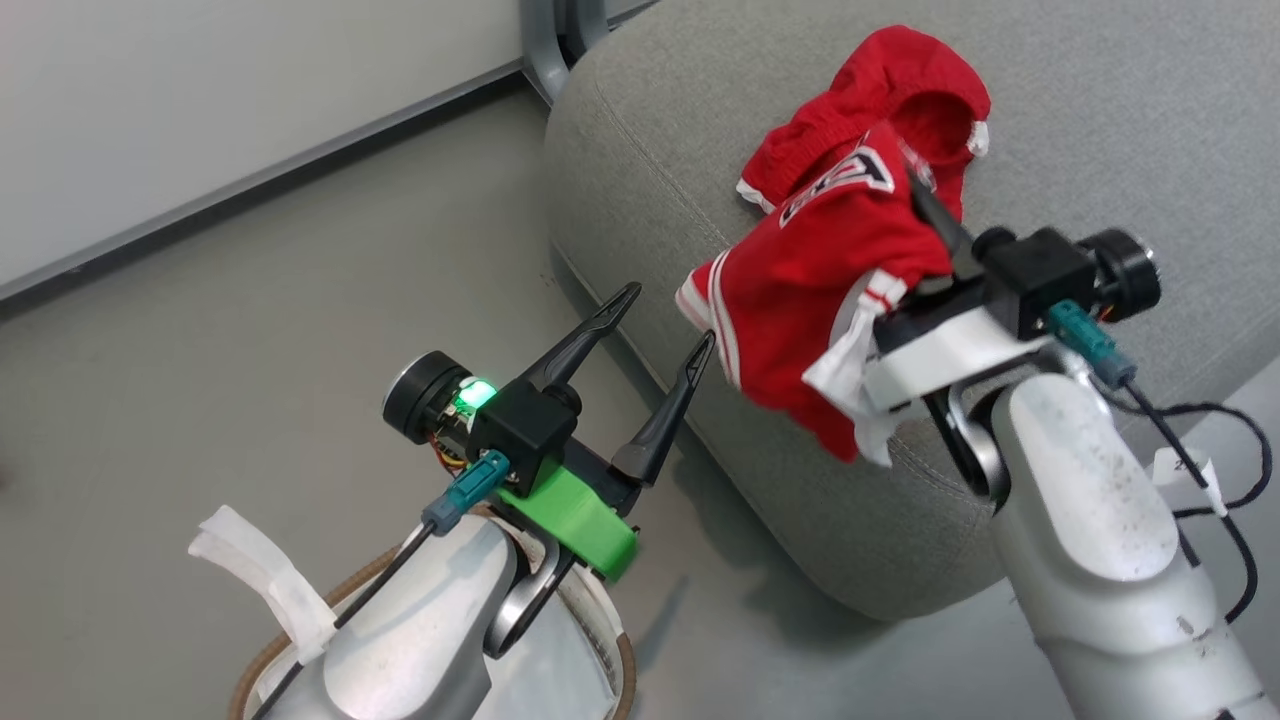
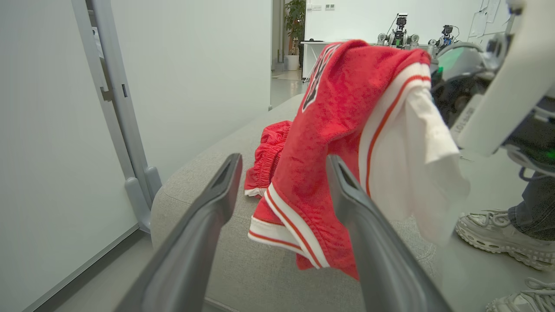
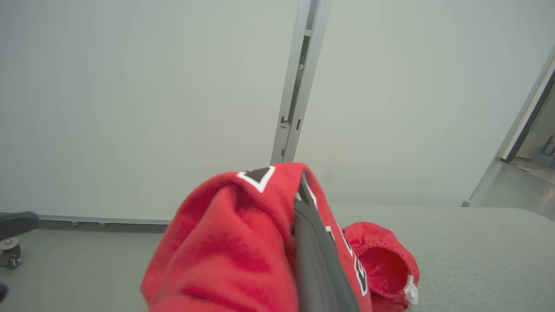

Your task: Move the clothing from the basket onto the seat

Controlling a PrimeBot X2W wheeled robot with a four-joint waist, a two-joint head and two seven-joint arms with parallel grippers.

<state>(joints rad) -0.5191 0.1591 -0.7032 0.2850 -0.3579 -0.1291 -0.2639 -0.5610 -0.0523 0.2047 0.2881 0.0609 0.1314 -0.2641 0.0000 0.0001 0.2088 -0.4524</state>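
Red cloth jersey with white striped trim (image 1: 820,290): soft, matt, faintly napped knit, its black letters flat and white-edged; red cloth garment with gathered elastic opening (image 1: 880,65): the same matt cloth, puckered along the elastic; large grey upholstered sofa cushion (image 1: 680,140): coarse woven fabric, matt, with stitched seams; left end effector (image 1: 669,315): long dark fingers (image 1: 585,342) of smooth, matt moulded plastic, mounted on a bright green plastic bracket (image 1: 578,518), also matt; pale rounded forearm shell (image 1: 1090,500): hard, semi-gloss, speckled with dark scuffs; brown woven rim of the oval basket (image 1: 627,675): fibrous and matt; white liner strip (image 1: 265,570): thin, crinkled, slightly translucent; grey floor (image 1: 220,350): smooth, with a dull sheen; white wall panels (image 1: 200,100): smooth, matt.
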